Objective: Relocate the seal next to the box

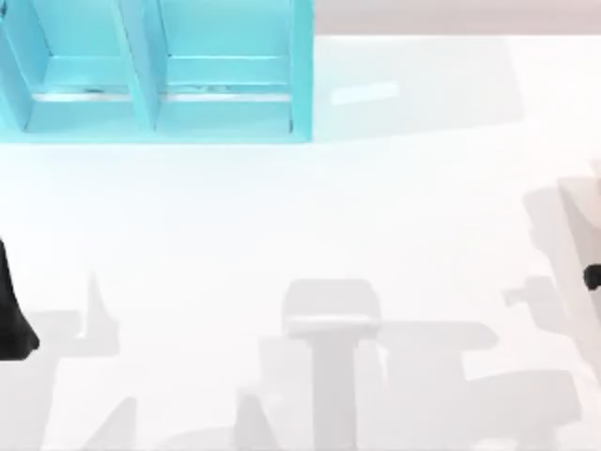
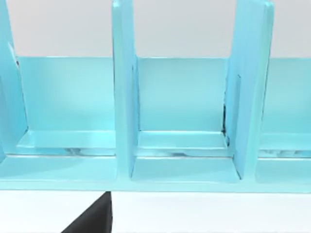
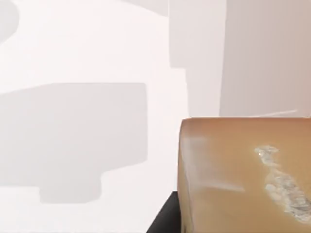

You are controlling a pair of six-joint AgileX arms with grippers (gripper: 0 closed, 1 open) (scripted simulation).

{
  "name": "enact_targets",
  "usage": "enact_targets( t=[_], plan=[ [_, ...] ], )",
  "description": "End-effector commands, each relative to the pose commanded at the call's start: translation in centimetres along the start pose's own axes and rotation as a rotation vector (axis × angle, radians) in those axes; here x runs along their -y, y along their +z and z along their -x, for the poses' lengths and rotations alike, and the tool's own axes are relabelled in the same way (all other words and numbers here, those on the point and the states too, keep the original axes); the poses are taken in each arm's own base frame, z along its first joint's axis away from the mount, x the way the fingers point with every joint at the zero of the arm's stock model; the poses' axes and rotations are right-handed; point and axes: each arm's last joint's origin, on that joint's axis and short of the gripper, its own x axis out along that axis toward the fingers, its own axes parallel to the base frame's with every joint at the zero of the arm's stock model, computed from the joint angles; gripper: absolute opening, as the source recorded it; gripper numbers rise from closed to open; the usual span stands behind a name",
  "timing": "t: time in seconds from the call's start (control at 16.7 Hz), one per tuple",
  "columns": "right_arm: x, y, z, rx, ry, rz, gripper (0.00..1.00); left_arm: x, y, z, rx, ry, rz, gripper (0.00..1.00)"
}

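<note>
Carry step: right gripper (image 1: 593,276) at table's right edge, seal (image 3: 243,174) close against it, grip unclear; next, move left toward box (image 1: 155,70). Left arm parked left.

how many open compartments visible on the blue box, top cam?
2. Both on the blue box at the table's far left: left compartment and right compartment. More may lie past the frame edge.

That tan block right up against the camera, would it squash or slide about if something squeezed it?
The seal looks like a stiff solid block, so probably no squashing. Its flat faces should suit squeezing, though the smooth sheen and rounded edges hint it might slip a little.
</note>
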Motion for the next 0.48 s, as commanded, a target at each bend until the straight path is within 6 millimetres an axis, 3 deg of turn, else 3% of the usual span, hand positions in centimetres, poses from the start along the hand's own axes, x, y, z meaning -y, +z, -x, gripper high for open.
enact_targets(
  t=[0.48],
  plan=[
    [0.0, 0.0, 0.0, 0.0, 0.0, 0.0, 0.6, 0.0, 0.0, 0.0, 0.0, 0.0, 0.0, 1.0]
  ],
)
